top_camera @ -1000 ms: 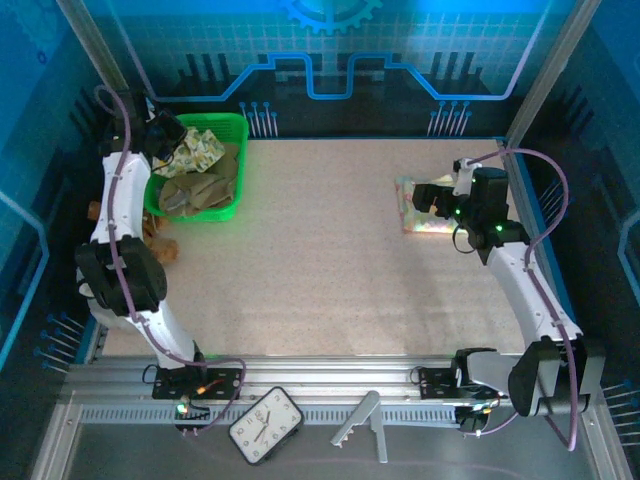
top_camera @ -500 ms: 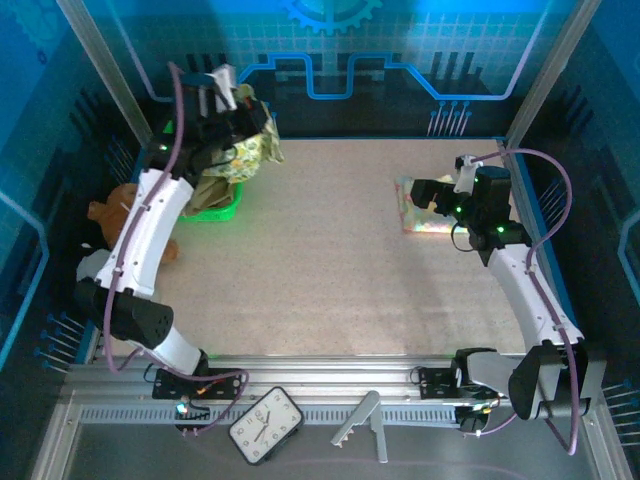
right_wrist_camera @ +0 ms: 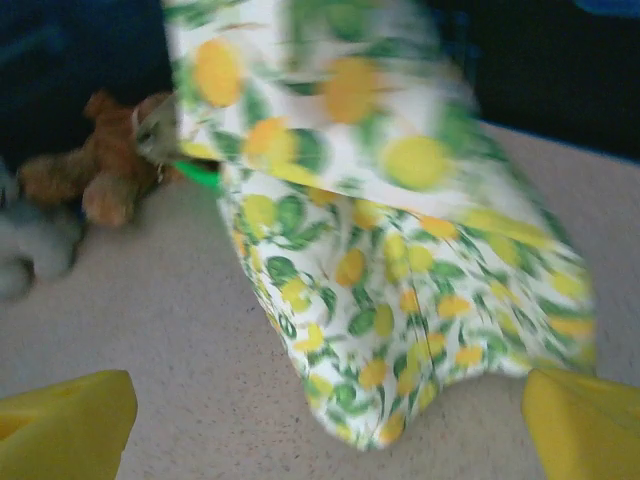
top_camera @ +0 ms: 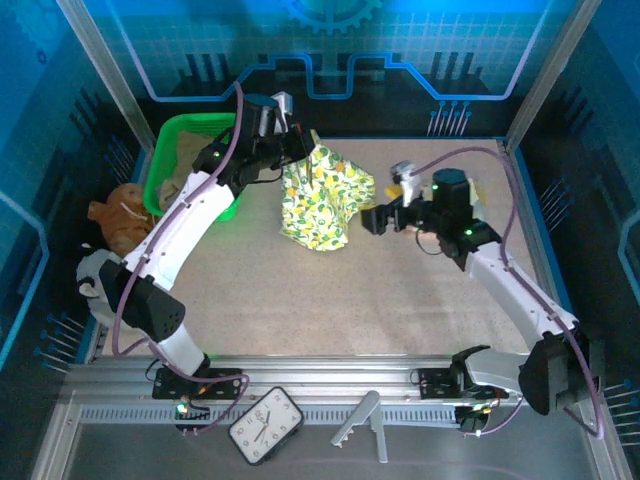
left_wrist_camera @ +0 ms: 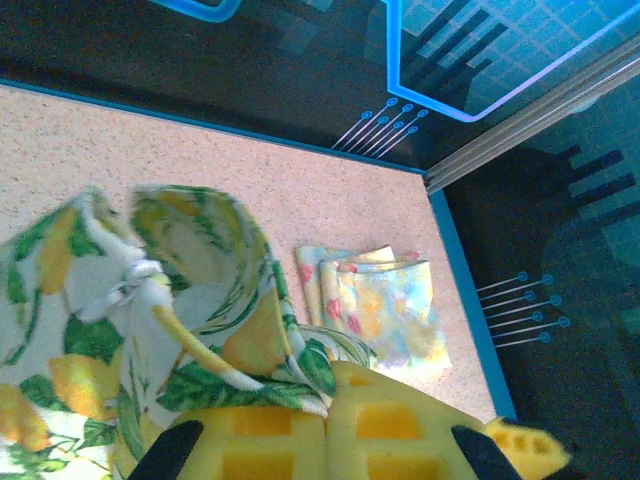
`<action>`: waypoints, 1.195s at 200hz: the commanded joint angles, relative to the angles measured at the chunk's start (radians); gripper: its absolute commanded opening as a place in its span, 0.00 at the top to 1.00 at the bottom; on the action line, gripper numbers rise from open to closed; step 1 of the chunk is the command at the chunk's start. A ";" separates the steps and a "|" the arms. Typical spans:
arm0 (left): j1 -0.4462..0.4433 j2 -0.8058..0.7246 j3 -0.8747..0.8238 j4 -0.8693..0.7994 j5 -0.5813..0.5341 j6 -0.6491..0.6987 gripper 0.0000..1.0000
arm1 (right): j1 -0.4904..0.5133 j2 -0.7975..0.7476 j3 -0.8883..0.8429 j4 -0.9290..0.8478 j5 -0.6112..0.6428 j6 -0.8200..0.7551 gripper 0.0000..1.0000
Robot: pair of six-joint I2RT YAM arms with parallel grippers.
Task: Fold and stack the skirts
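- One skirt is on the move in the top external view. The floral skirt [top_camera: 322,200] lay in the green basket [top_camera: 180,150] a second ago. It now hangs from the left gripper [top_camera: 298,151] over the middle of the table [top_camera: 300,300], its hem low over the surface or just touching it. The right gripper [top_camera: 376,220] has swung in from the far right edge and sits just beside the cloth
- In the left wrist view, the yellow fingers [left_wrist_camera: 260,440] are clamped together on a bunch of the floral cloth. The patchwork skirt [left_wrist_camera: 385,310] lies folded flat near the table's right edge, well apart
- In the right wrist view, the fingertips [right_wrist_camera: 60,430] stand wide apart with nothing between them. They face the hanging cloth, and a brown plush toy [right_wrist_camera: 100,170] lies beyond
- The first skirt looks done, and the second seems ready to be laid out flat, probably with both arms
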 commanded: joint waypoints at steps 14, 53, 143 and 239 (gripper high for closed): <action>-0.012 0.002 -0.024 0.021 -0.007 -0.076 1.00 | 0.174 0.075 -0.039 0.204 0.223 -0.387 0.00; -0.014 -0.005 -0.040 0.013 0.012 -0.111 1.00 | 0.253 0.197 -0.057 0.522 0.416 -0.568 0.00; -0.012 -0.035 -0.075 0.003 -0.025 -0.114 1.00 | 0.328 0.388 0.013 0.930 0.636 -0.666 0.44; 0.013 -0.135 -0.050 0.017 0.086 -0.069 0.99 | 0.107 -0.057 0.115 0.126 0.193 -0.154 1.00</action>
